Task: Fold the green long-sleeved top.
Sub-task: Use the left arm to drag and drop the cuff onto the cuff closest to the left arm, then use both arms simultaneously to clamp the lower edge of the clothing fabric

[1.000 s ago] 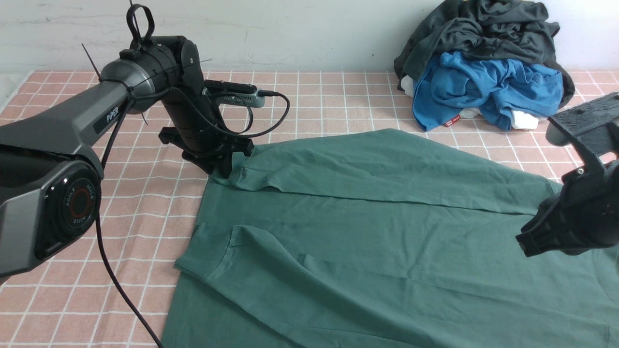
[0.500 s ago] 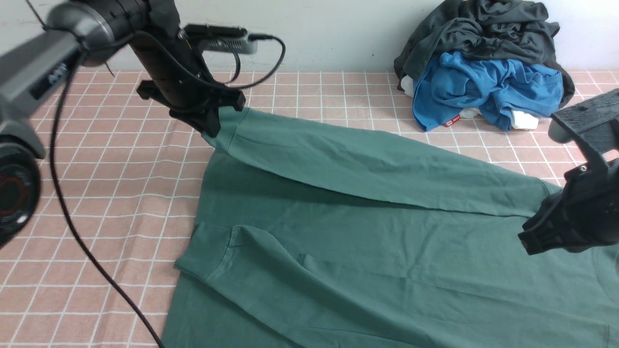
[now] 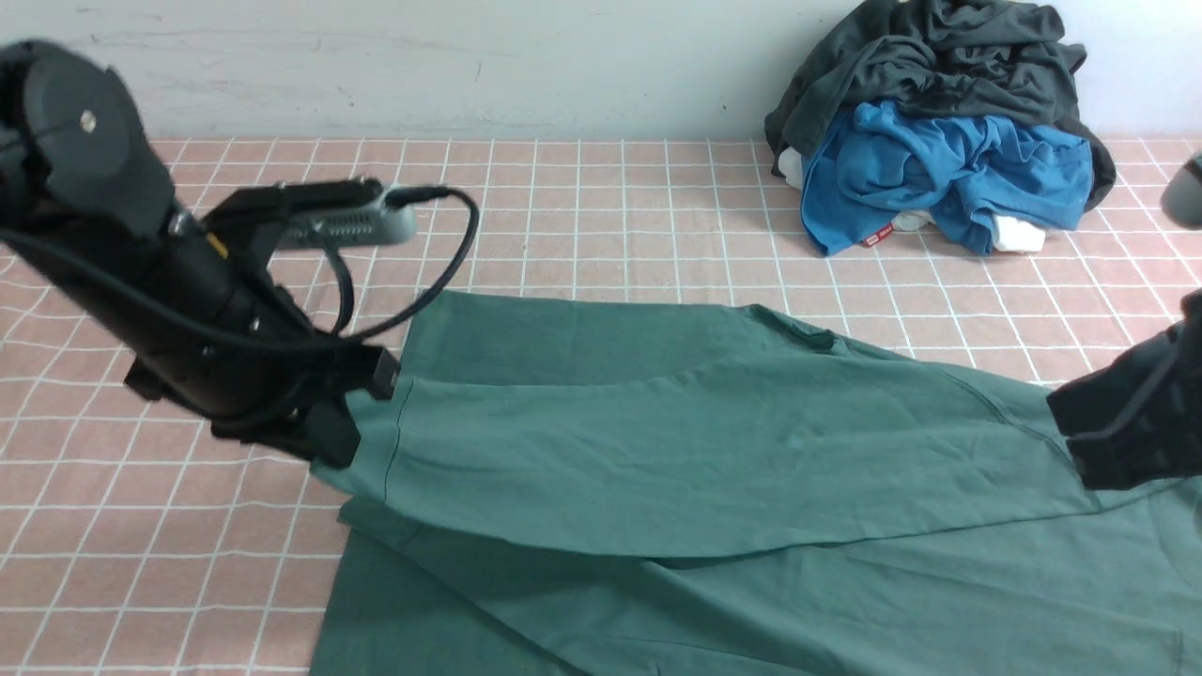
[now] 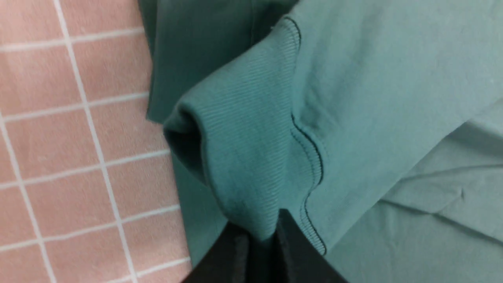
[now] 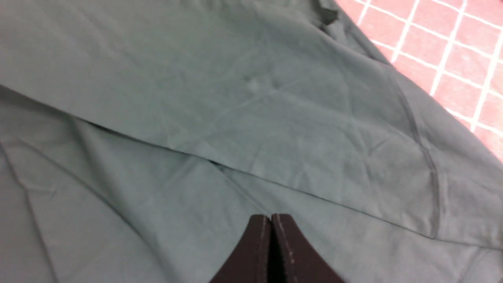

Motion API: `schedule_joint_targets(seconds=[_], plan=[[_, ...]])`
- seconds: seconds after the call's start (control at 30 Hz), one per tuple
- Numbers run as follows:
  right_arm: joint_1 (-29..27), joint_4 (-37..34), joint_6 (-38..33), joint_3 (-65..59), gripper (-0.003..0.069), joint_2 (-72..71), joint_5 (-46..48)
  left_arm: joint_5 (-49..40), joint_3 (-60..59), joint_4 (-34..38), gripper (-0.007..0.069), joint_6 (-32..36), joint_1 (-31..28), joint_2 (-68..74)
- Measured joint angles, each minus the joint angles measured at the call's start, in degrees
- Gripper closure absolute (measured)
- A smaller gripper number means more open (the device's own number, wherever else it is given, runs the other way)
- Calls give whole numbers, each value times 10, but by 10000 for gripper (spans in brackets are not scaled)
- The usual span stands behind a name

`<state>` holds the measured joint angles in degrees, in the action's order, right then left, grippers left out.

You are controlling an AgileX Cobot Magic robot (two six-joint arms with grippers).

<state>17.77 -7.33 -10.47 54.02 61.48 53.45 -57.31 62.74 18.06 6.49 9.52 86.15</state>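
Cuff first: at the left we see our left hand (image 3: 349, 427) pinched shut on the ribbed cuff (image 4: 243, 157) of one sleeve, which is stretched across the green long-sleeved top (image 3: 714, 601) spread over the pink checked tabletop (image 3: 582, 216). At the right our right hand (image 5: 271, 222) hangs over the top's body, its fingers (image 5: 257, 247) pressed together with nothing between them; behind it a grey garment (image 3: 939, 56) and a blue garment (image 3: 939, 169) lie heaped on the far tabletop.

Plain forest-green top (image 3: 714, 441); pink surface (image 3: 582, 207) gridded with thin white lines; bright blue garment (image 3: 939, 169); dark grey garment (image 3: 939, 56).
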Motion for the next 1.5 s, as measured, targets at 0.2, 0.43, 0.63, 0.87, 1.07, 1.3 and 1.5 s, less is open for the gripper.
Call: schedule_joint_targets(seconds=[0.2, 0.43, 0.63, 0.87, 1.07, 1.3, 1.5], plan=[[56, 7, 0, 0, 673, 0, 40, 54, -110, 19, 589, 6, 0, -23], [68, 10, 7, 0, 673, -12, 132, 85, -181, 21, 479, 21, 0, -25], [68, 8, 26, 0, 673, -48, 178, 72, -199, 20, 312, 55, 3, -32], [68, -29, 40, 0, 673, -135, 184, -12, -199, 11, 236, 145, 118, -112], [68, -25, 40, 0, 673, -172, 189, -52, -221, -104, 236, 207, 302, -132], [68, -16, 40, 0, 673, -173, 189, 30, -315, -170, 236, 229, 388, -117], [68, -16, 34, 0, 673, -173, 189, 124, -352, -184, 236, 239, 391, -108]])
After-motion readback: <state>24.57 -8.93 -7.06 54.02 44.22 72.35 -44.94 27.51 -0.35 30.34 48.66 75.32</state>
